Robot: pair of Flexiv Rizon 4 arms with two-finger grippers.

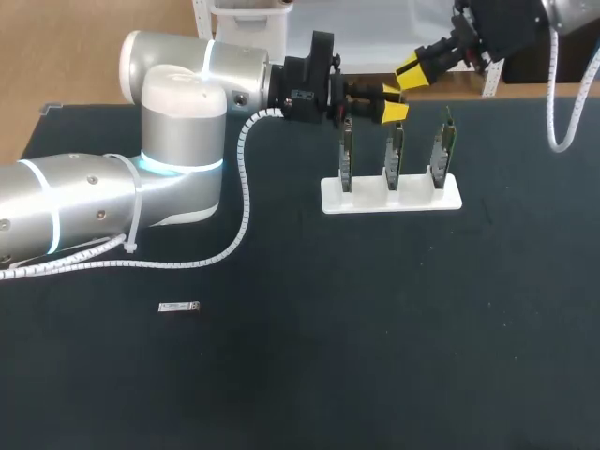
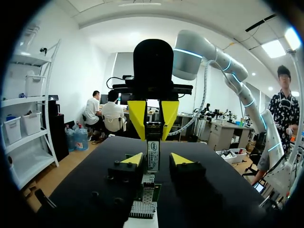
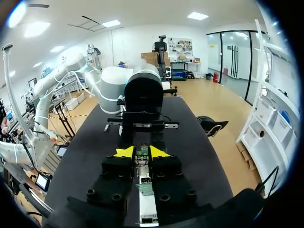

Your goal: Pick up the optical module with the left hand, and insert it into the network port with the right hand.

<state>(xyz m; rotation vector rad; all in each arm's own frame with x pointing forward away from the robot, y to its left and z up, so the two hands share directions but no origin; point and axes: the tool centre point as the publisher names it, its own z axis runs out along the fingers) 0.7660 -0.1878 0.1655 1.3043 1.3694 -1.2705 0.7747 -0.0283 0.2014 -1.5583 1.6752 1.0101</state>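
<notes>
The optical module is a slim metal bar held upright in the air above the white stand. My right gripper comes in from the far side and is shut on the module's upper end. In the right wrist view the module sits pinched between that gripper's yellow tips. My left gripper is open, its tips flanking the module's lower part with a gap on each side. In the head view the left gripper and the right gripper meet tip to tip over the stand's middle board.
A white stand carries three upright green boards with network ports, directly below the grippers. A second small module lies flat on the black table at the front left. My left arm's white cable loops across the table.
</notes>
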